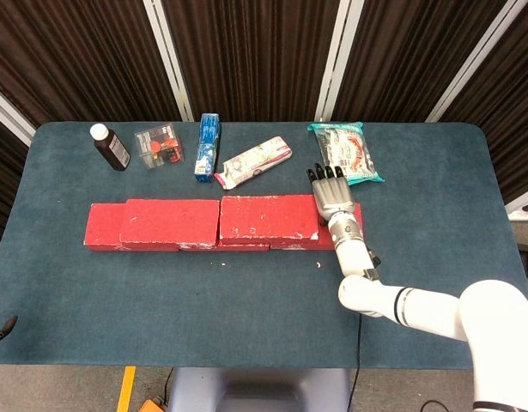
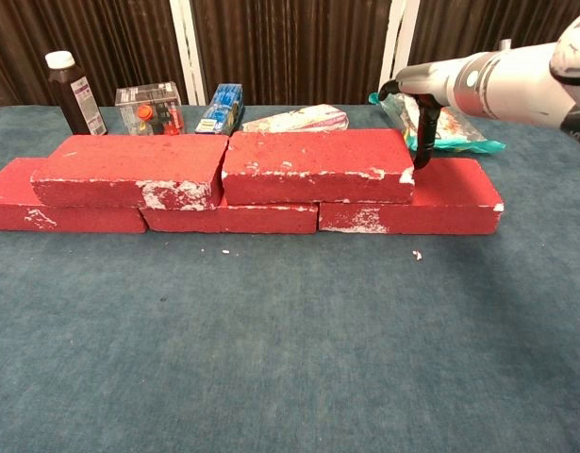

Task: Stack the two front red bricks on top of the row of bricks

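Two red bricks lie on top of the row: the left one and the right one. Under them runs the bottom row of bricks. My right hand hangs over the right end brick of the bottom row, fingers apart and pointing forward. Its dark fingertips are right beside the right end of the upper right brick; I cannot tell if they touch it. It holds nothing. Of my left hand only a dark fingertip shows, at the left edge of the head view.
Behind the bricks stand a brown bottle, a clear box, a blue box, a white packet and a green snack bag. Small crumbs lie on the blue cloth in front.
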{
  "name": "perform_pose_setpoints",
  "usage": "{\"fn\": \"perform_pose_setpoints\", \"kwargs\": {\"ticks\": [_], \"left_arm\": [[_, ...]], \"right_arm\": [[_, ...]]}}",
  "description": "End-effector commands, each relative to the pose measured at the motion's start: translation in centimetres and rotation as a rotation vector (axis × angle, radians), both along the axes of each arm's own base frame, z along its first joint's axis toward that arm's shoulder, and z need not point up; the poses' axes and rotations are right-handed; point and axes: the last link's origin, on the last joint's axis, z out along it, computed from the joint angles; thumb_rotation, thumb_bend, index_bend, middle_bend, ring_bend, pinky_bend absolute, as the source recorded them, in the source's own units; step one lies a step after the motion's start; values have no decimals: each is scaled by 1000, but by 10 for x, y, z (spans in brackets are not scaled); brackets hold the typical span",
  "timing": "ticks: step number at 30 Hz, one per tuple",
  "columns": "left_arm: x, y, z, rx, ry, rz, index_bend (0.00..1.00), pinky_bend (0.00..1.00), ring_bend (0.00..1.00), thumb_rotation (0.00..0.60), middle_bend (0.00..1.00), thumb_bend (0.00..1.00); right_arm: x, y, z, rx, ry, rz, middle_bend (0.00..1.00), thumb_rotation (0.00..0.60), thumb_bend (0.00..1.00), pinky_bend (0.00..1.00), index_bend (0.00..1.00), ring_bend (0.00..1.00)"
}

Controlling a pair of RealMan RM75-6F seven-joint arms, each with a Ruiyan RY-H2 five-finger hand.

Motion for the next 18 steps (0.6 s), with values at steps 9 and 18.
{"fn": "perform_pose_setpoints", "kwargs": {"ticks": [9, 18], "left_arm": [[0, 0, 0, 3, -2, 1, 0, 13, 0, 600, 0, 182], [0, 0, 0, 6, -6, 3, 0, 13, 0, 600, 0, 183]], "right_arm": [[5, 0, -6, 4, -14, 10, 91, 600, 0, 0, 167, 0], [8, 1, -11, 8, -25, 14, 91, 600, 0, 0, 168, 0]]}}
